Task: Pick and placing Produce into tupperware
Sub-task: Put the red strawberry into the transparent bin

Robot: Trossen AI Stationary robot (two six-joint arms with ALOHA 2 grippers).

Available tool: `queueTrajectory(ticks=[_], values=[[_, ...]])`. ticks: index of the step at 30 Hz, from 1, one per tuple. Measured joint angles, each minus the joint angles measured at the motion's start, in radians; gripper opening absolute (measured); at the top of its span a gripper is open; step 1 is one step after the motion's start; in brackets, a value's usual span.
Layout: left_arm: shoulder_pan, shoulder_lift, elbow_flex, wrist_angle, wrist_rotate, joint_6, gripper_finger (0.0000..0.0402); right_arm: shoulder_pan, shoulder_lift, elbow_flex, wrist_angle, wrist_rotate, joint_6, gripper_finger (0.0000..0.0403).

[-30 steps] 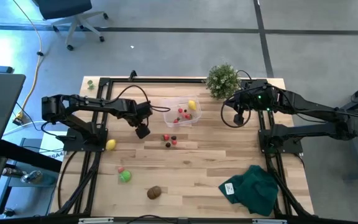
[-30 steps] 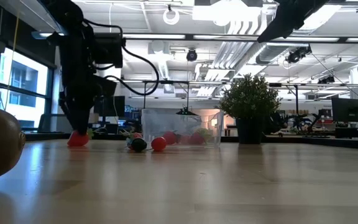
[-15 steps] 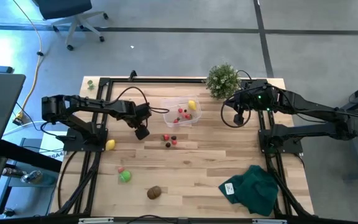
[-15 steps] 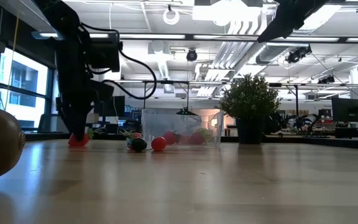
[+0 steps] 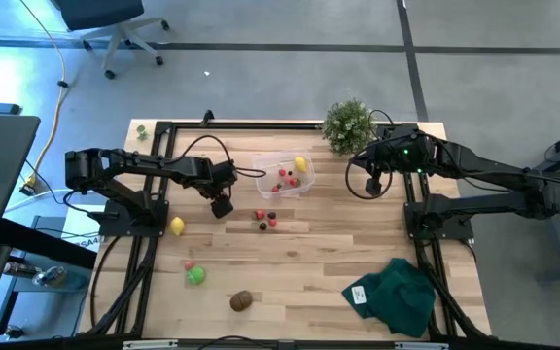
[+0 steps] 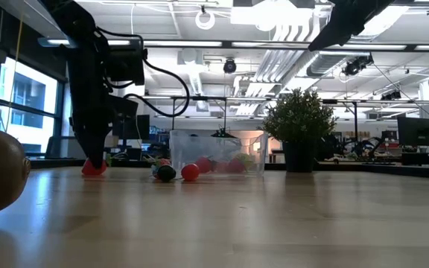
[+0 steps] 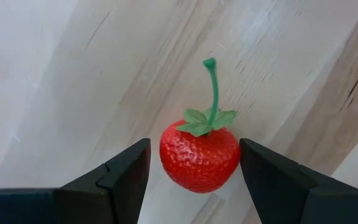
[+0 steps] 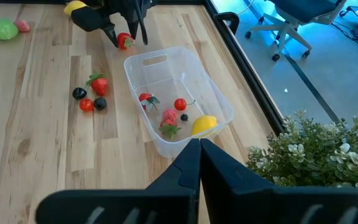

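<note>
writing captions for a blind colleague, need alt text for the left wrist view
A red toy strawberry with a green leafy cap and a thin upright stem sits on the pale wooden table, between the left gripper's two dark fingers, which stand open on either side of it without visibly touching it.

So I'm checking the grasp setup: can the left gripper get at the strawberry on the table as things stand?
Probably yes. The left gripper is open, with a finger on either side of the strawberry, which sits on bare table with nothing between them in the left wrist view.
</note>
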Motion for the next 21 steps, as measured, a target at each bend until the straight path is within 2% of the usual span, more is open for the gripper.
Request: queueTrajectory(ticks=[12,21], values=[[0.0,0.0,0.0,0.0,-0.002,0.0,0.023,0.0,0.0,0.0,0.0,0.0,0.0,0.0],[0.0,0.0,0.001,0.001,-0.015,-0.003,0.017,0.0,0.0,0.0,0.0,0.0,0.0,0.0]])
